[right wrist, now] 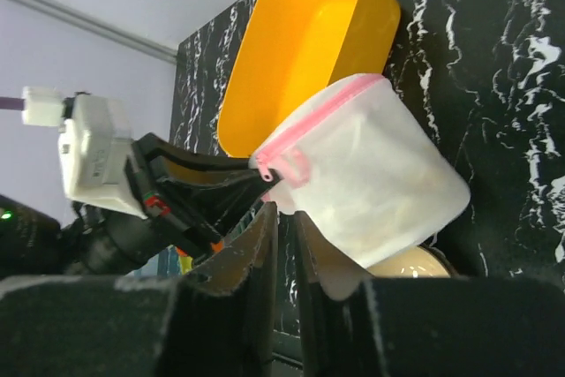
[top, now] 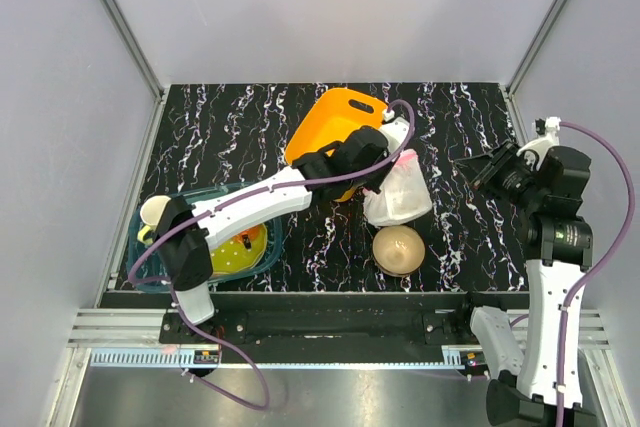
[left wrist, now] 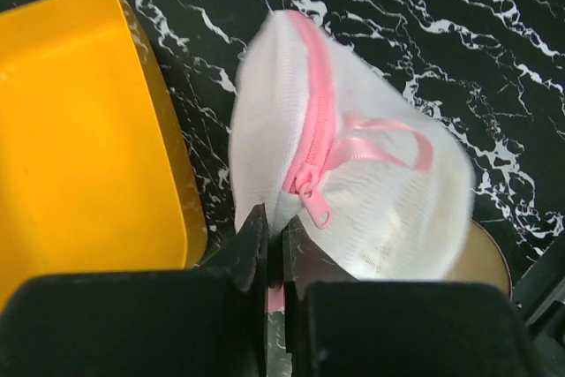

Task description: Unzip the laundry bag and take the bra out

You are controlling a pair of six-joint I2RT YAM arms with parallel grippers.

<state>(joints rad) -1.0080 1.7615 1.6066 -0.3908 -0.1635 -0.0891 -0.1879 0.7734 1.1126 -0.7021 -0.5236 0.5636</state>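
Observation:
The laundry bag is a white mesh pouch with pink zipper trim, held up off the table at mid-table. My left gripper is shut on the bag's edge just below the pink zipper pull; in the left wrist view the gripper pinches white mesh, and a pink ribbon loop hangs beside the zipper. The zipper looks closed. The bra is hidden inside the bag. My right gripper hovers at the right, apart from the bag, its jaws together and empty.
An orange plastic basket stands upright behind the bag and close on the left in the left wrist view. A tan dome bowl sits under the bag. A blue tray with a yellow plate sits front left.

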